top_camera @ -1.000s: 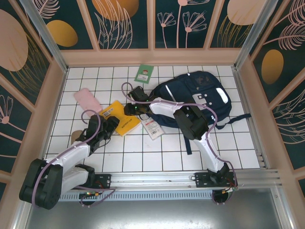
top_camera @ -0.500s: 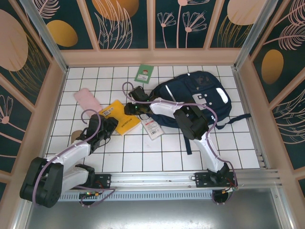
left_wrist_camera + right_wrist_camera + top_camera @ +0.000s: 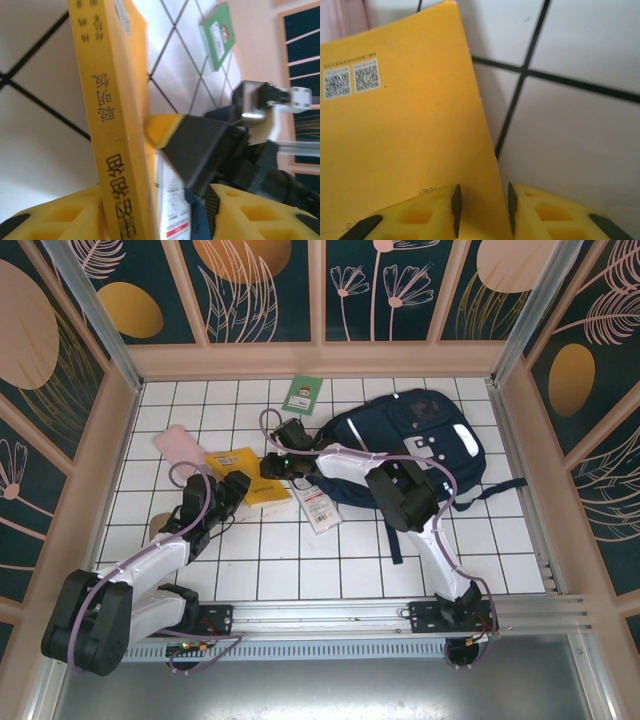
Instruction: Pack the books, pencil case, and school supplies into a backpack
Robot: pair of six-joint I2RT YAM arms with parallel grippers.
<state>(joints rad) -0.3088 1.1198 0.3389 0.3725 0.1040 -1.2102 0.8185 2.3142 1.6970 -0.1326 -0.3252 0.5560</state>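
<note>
Item — yellow book (image 3: 240, 462), left of middle on the counter (image 3: 350, 560), short of the backpack (image 3: 430, 435); flat a second ago, now tipped up. Its cover sits against the right gripper's fingers; the left gripper (image 3: 155, 192) straddles its edge, unclosed. We judge the right gripper is propping it up for the left to grasp.

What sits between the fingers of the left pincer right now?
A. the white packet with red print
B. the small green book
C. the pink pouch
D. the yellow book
D: the left wrist camera shows the yellow book between its own yellow fingers, on edge, with the right pincer's fingers against its cover.
</note>
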